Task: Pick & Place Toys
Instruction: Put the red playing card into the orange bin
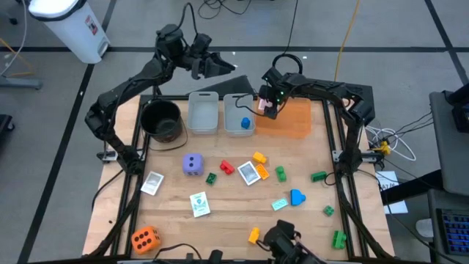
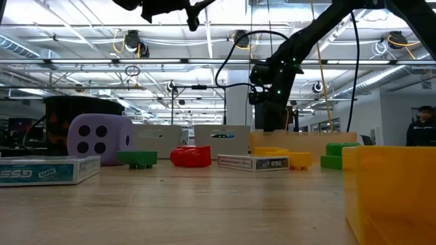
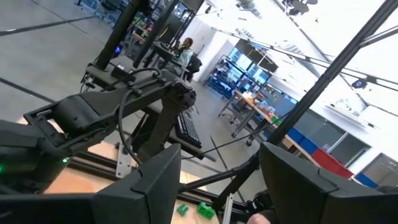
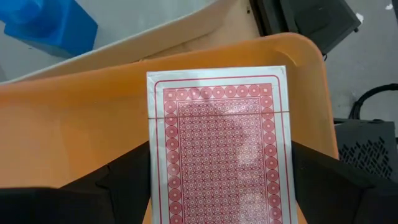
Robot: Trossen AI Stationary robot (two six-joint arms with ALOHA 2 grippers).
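Right wrist view gives you the clearest look: your right gripper point(image 4: 217, 186) holds a flat rectangular card pack point(image 4: 217, 149), glossy, red lattice print inside a white border, one dark finger on each long side. It hangs over the smooth orange tray point(image 4: 74, 124) with rounded rim, far right of centre on the table. Just left of the tray sits a grey plastic bin point(image 1: 239, 115) with a blue brick point(image 1: 245, 123) inside; a second grey bin point(image 1: 203, 114) and a round black pot point(image 1: 161, 119) stand further left. Your left gripper point(image 1: 220, 66) is raised beyond the far edge, fingers parted, nothing between them. On the wooden tabletop point(image 1: 227, 220): purple dotted die point(image 1: 192, 163) left of centre, orange dotted die point(image 1: 144, 237) near left, small studded bricks and flat cards scattered mid to right.
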